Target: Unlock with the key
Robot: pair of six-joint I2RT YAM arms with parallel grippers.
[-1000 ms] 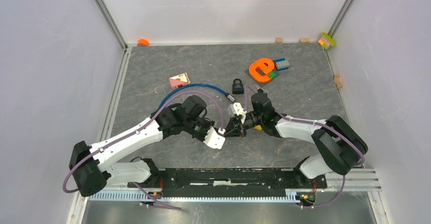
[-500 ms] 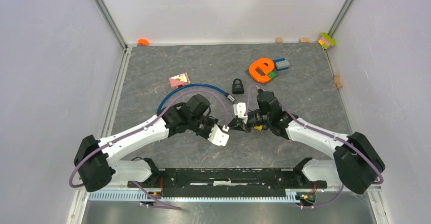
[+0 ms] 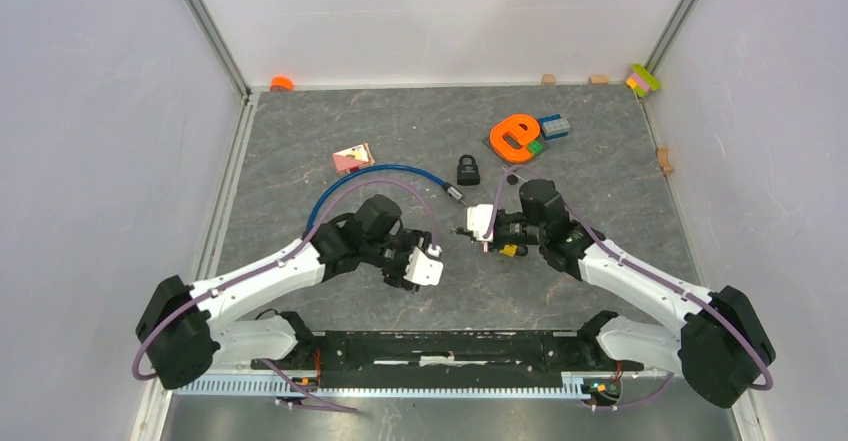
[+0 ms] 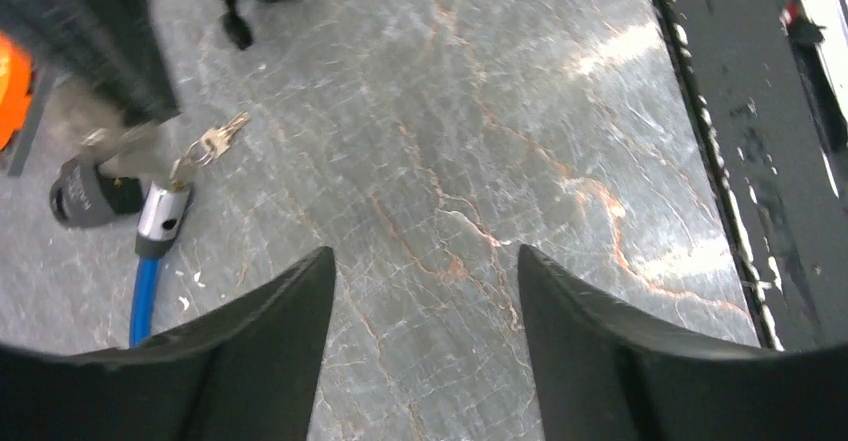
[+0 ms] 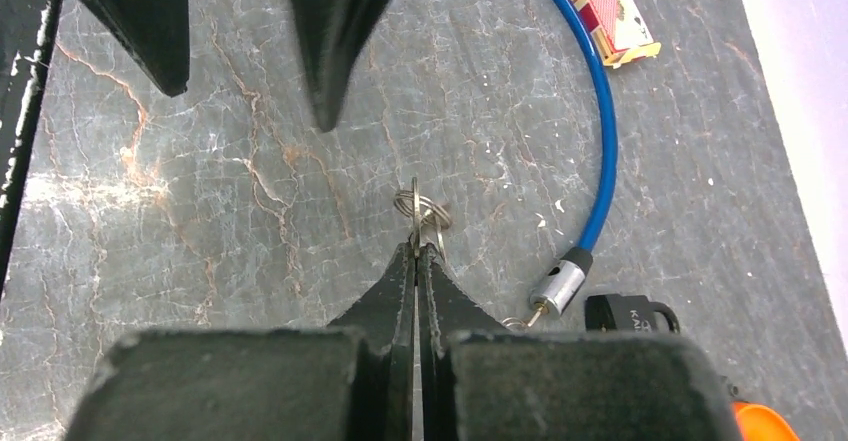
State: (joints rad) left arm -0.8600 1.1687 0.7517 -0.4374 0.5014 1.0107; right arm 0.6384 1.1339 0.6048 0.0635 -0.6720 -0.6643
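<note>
Top view: small black padlock (image 3: pixel 467 170) on grey tabletop (image 3: pixel 620 161), just beyond right tool (image 3: pixel 474 233); left tool (image 3: pixel 432 257) apart. Left wrist: jaws wide, empty; silver keys (image 4: pixel 213 142) dangle ahead-left. Right wrist: tool clamped on a key.

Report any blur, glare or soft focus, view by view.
Top external: evenly lit, sharp, shadows soft. Right wrist: the right gripper is a dark, soft mass, while the keys it pinches are crisp; pale glare on the table at left. Left wrist: the open left gripper is defocused, the upper-left corner smeared, and glare streaks lie near the rail.
</note>
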